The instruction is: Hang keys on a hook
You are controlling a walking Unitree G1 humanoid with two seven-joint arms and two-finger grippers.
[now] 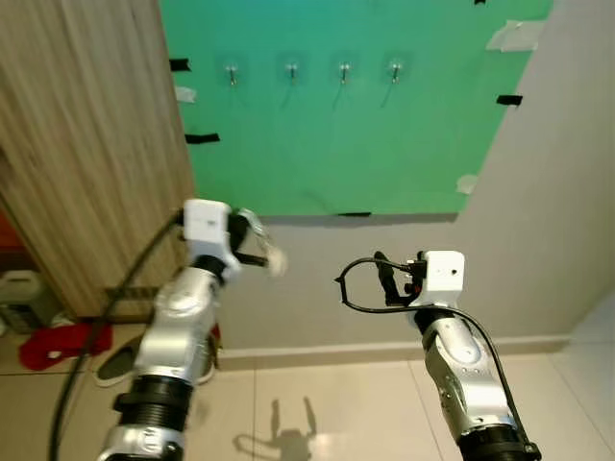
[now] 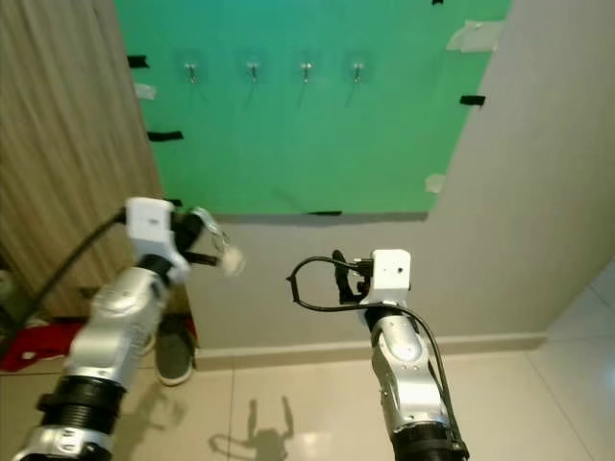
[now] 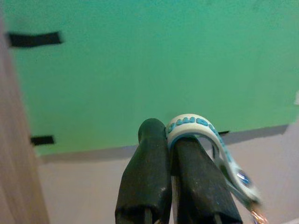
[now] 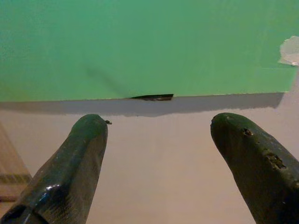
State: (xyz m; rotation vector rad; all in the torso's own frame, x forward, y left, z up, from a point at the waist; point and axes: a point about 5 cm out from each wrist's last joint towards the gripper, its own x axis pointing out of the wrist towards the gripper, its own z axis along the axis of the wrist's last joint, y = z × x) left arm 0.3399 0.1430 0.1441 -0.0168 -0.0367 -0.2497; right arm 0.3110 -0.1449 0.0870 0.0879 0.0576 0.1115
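While the left gripper (image 3: 170, 140) pinches the white-and-blue key loop (image 3: 196, 123) well below the row of hooks (image 1: 291, 71) on the green board (image 1: 384, 144), we're mid-carry. Next it'd need raising so the loop slips over a hook. Right gripper (image 4: 159, 135) idles, fingers spread.

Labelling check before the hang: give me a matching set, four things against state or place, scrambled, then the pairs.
1 left end effector
2 right end effector
3 hooks
4 shoe

a on the floor by the wall
b shut on the key ring
c open, holding nothing
d in a row on the green board

Pairs: 1-b, 2-c, 3-d, 4-a
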